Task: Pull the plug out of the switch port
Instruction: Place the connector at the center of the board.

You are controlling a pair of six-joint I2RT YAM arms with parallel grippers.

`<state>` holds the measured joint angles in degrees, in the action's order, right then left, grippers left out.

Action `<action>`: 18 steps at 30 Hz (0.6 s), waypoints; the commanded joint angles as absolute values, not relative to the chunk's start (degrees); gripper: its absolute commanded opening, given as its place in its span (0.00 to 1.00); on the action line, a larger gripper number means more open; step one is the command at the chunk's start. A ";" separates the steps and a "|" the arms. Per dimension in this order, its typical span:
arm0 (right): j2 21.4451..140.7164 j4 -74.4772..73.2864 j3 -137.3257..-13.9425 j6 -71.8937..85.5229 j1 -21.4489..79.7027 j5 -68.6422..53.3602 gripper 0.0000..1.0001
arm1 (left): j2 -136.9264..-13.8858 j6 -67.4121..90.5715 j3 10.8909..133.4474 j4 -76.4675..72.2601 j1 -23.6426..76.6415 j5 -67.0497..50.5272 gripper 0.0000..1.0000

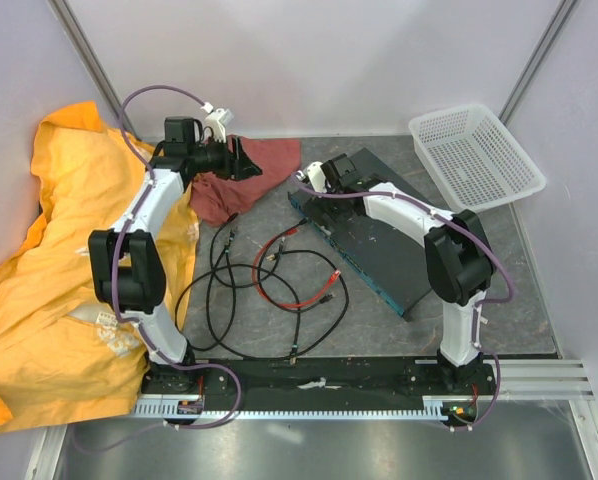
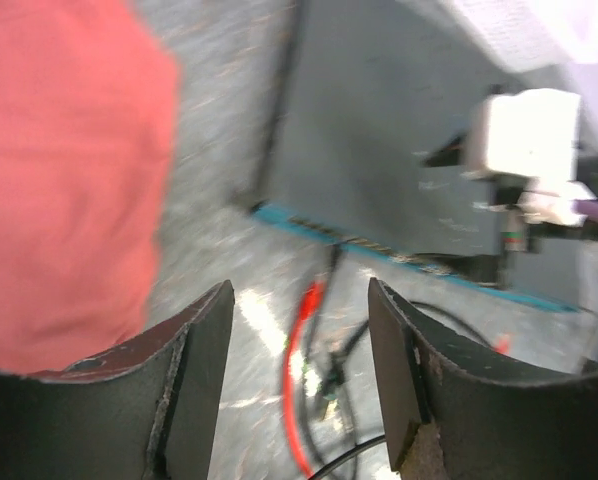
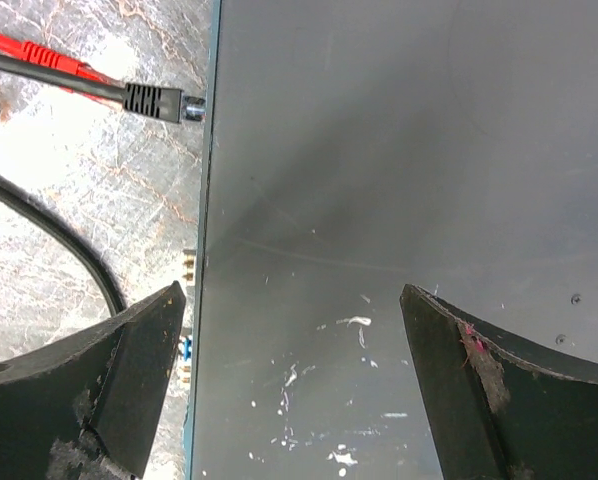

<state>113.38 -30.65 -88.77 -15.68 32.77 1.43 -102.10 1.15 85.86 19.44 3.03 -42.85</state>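
plug (image 3: 151, 100), the black one, looks still seated in its port, nose against the teal edge (image 3: 201, 300) of the switch (image 3: 379, 200), with its black cable (image 3: 39, 78) running off to the side. so from where i stand the pull itself is not done. the switch lies flat on the table (image 1: 519, 300), right of centre. the right gripper (image 3: 291, 330) hangs over the slab with its fingers spread wide, gripping nothing, one finger out past the teal edge and the other over the top face; the plug sits apart from it, further along that edge. the left gripper (image 2: 299, 300) is spread too and empty, up by the red cloth (image 2: 59, 180), facing the switch from well apart. what's left, i'd judge: reach the plug, pinch it, draw it straight out.
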 commanded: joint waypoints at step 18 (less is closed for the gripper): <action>104.07 -30.32 -81.22 -17.32 31.47 1.94 0.98 | -123.22 23.73 77.16 -7.65 10.98 -60.47 0.60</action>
